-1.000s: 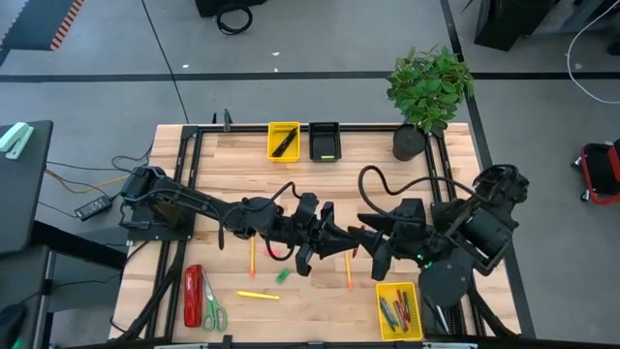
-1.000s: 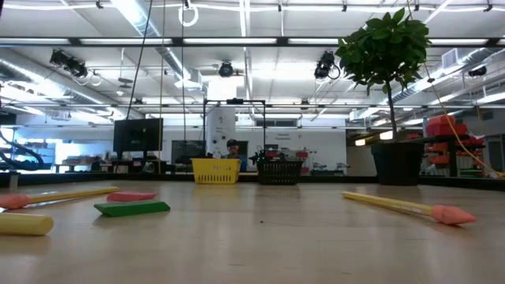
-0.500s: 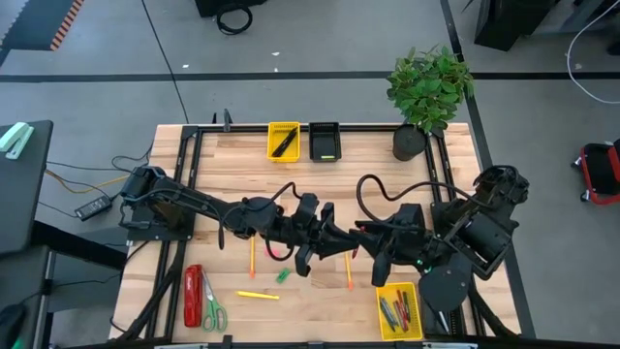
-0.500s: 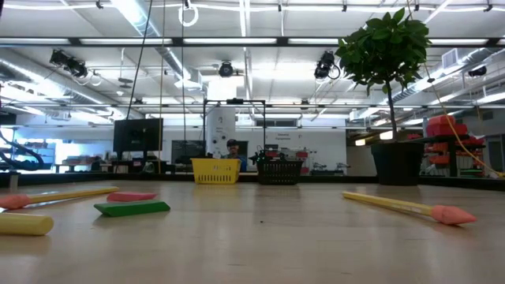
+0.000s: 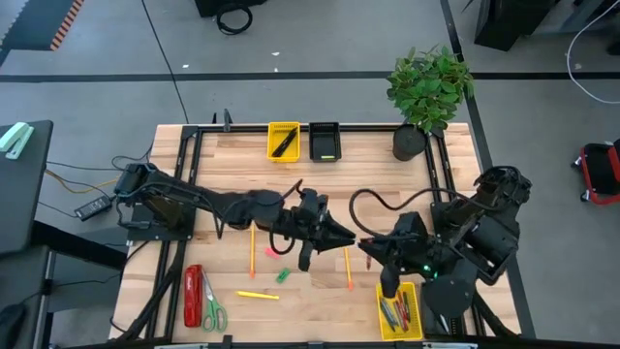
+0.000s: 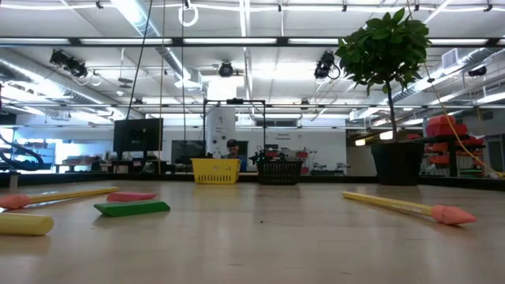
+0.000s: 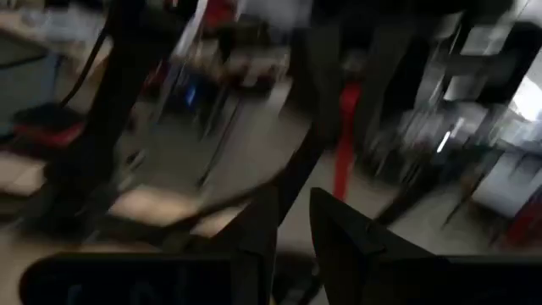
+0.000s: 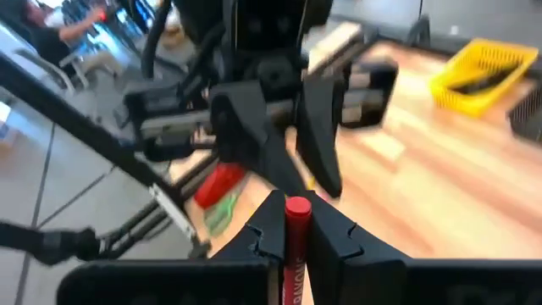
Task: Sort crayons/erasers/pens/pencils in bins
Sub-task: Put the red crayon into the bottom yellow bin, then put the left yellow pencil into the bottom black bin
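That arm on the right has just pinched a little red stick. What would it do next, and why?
Probably carry it a short way to the yellow bin at the table's near right edge and let go. The right gripper is shut on the red crayon, the left gripper has just passed it over, and that bin already holds similar short sticks.

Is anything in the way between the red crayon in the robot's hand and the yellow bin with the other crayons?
Nothing visible. The right hand holds the red crayon close to the near yellow bin, with only bare table between them.
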`<state>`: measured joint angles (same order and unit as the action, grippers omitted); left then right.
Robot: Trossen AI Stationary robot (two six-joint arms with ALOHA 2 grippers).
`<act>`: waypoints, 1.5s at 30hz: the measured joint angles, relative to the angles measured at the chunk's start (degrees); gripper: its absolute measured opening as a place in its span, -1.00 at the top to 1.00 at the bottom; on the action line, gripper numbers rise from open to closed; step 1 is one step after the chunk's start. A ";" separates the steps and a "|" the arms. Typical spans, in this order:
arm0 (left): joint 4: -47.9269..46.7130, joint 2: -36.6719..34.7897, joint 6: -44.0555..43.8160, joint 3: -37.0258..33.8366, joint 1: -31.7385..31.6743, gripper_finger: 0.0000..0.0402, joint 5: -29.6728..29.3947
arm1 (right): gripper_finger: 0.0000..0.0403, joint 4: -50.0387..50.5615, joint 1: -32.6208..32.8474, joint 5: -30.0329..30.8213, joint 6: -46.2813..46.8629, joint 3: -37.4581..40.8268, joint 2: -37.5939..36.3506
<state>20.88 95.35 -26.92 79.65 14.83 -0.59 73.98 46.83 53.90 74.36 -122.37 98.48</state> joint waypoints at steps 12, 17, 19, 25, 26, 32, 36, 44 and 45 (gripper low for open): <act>-51.19 -10.46 12.41 0.00 -2.99 0.57 5.47 | 0.86 3.59 6.98 -21.22 32.19 17.95 0.70; -55.31 -12.18 10.84 0.03 -3.03 0.62 5.44 | 0.86 -7.97 8.90 -30.94 43.85 31.84 0.70; -55.00 -12.99 10.89 -0.06 -2.31 0.64 5.61 | 0.86 -13.22 8.90 -34.19 46.94 36.35 0.64; -56.79 -17.86 10.75 0.00 -1.70 0.72 5.78 | 0.86 -23.45 7.61 -38.99 50.44 46.29 0.66; -57.40 -18.85 10.68 0.00 -1.73 0.73 5.79 | 0.86 -23.34 7.30 -40.15 50.60 47.17 0.66; -58.39 -23.01 7.64 0.01 -1.42 0.77 5.79 | 0.76 -24.06 6.56 -42.15 50.82 50.24 0.63; -59.19 -23.59 6.40 0.00 -0.94 0.76 5.87 | 0.75 -25.63 6.95 -43.24 50.62 52.01 0.63; -60.48 -23.54 3.05 0.00 -0.15 0.72 5.91 | 0.73 -27.39 7.91 -43.49 48.80 52.41 0.61; -60.43 -23.54 2.09 0.00 -0.15 0.72 5.87 | 0.69 -27.69 8.05 -43.48 48.24 52.41 0.61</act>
<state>-39.55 71.81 -24.83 79.66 14.68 5.28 46.29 54.88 10.41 122.60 -69.95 99.09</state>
